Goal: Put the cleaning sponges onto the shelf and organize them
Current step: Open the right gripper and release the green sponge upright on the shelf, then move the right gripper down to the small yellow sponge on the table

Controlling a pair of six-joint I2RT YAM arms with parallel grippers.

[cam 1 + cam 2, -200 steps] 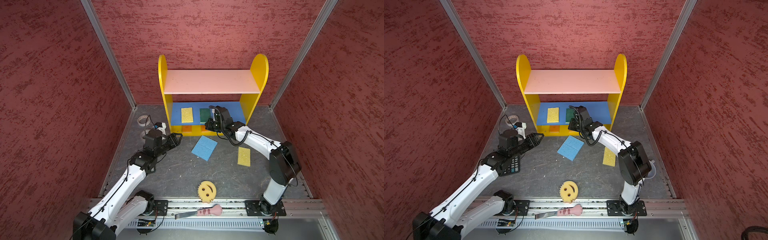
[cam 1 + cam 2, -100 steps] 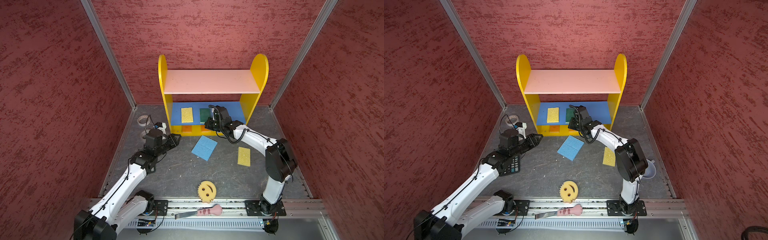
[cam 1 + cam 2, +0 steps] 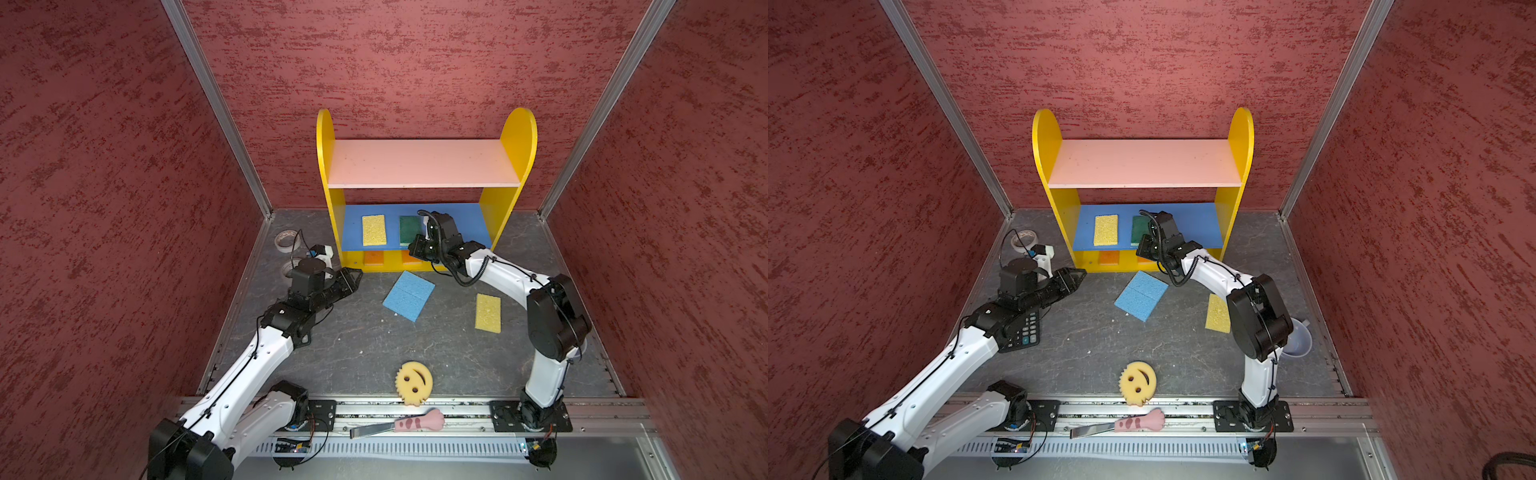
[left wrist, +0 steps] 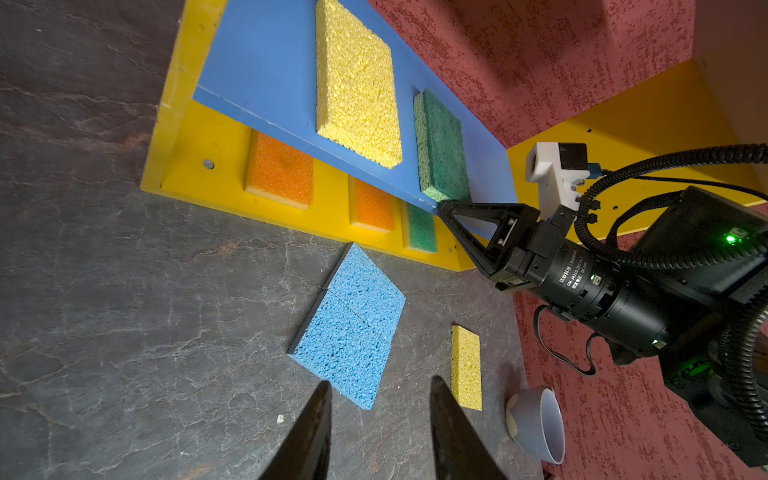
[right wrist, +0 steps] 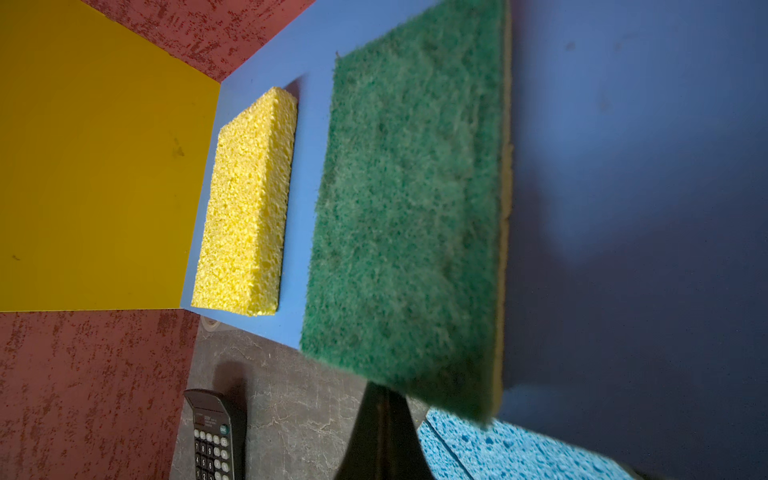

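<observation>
- Shelf [image 3: 517, 137]: stands at 12 o'clock of floor [image 3: 361, 340].
- Blue board [image 3: 469, 224]: carries yellow sponge [image 3: 373, 230]; green sponge [image 3: 409, 230] at its 3 o'clock, near end at front edge.
- Base [image 3: 353, 262]: carries two orange sponges [image 3: 373, 257]; second green sponge [image 4: 422, 228] at their 3 o'clock.
- Right gripper [image 4: 446, 210]: pressed together, pinching nothing; tip against green sponge's near end.
- Left gripper [image 3: 353, 277]: spread, nothing between; hangs at 9 o'clock of blue sponges [image 3: 408, 295].
- Loose on floor: blue sponges side by side, centre; floor yellow sponge [image 3: 488, 312] at their 3 o'clock; smiley sponge [image 3: 413, 382] at 6 o'clock edge.
</observation>
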